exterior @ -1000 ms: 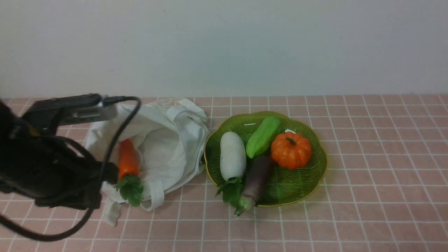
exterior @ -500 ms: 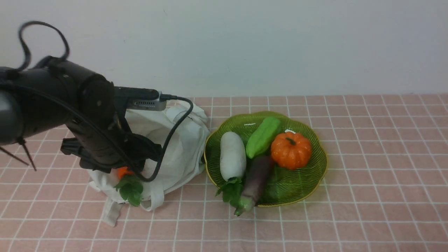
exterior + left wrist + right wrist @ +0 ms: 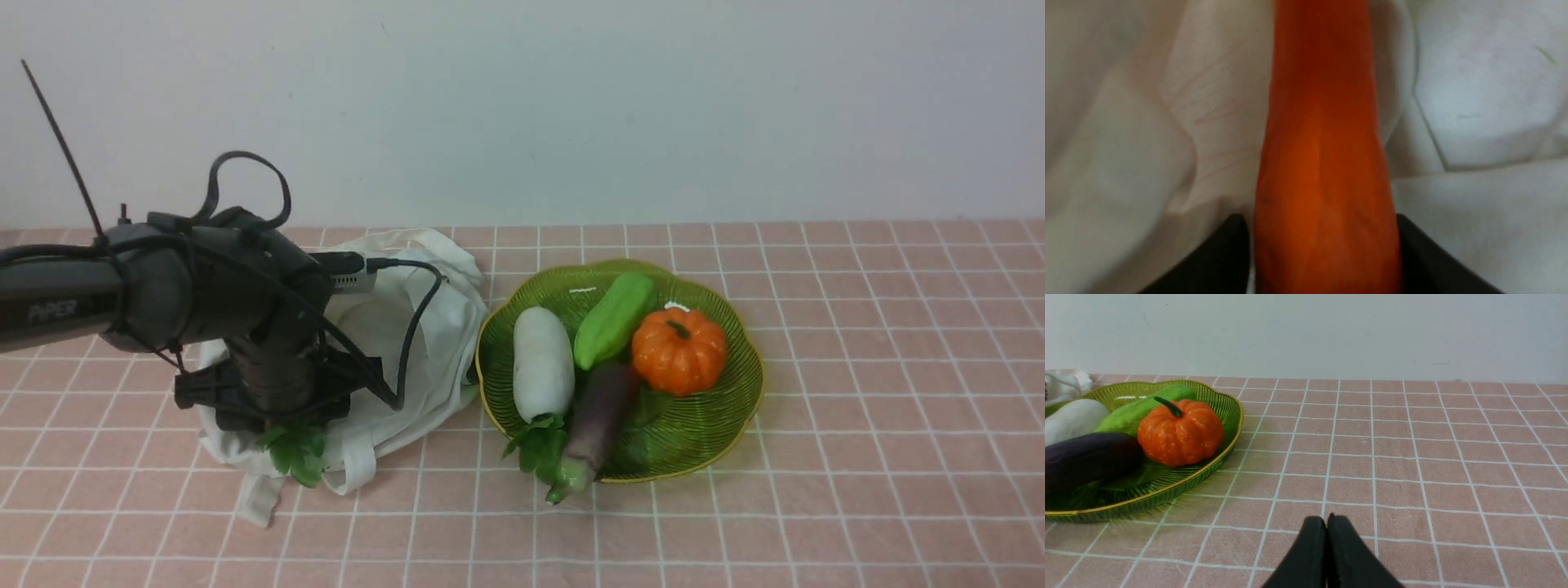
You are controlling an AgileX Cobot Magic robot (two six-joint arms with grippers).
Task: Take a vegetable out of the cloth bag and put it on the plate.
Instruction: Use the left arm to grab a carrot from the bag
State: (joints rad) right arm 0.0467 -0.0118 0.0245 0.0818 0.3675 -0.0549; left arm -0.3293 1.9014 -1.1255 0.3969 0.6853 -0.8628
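Observation:
The orange carrot (image 3: 1323, 163) lies in the mouth of the off-white cloth bag (image 3: 424, 343). In the front view only its green leaves (image 3: 295, 453) show, below my left wrist. My left gripper (image 3: 1323, 220) is down over the carrot's body, with one black finger on each side. A thin gap shows at one finger, so the jaws are open around it. The bag's fabric (image 3: 1474, 102) lies under the carrot. The green plate (image 3: 735, 425) stands right of the bag and also shows in the right wrist view (image 3: 1224, 412). My right gripper (image 3: 1327, 517) is shut and empty, low over the tablecloth right of the plate.
The plate holds a white radish (image 3: 541, 363), a green gourd (image 3: 614, 318), an orange pumpkin (image 3: 679, 349) and a purple eggplant (image 3: 596, 425) that overhangs the front rim. A pink checked cloth covers the table. A white wall stands behind.
My left arm has swung in from the left, over the bag, and come down onto the carrot, hiding its orange body in the front view. The plate's things have not moved.

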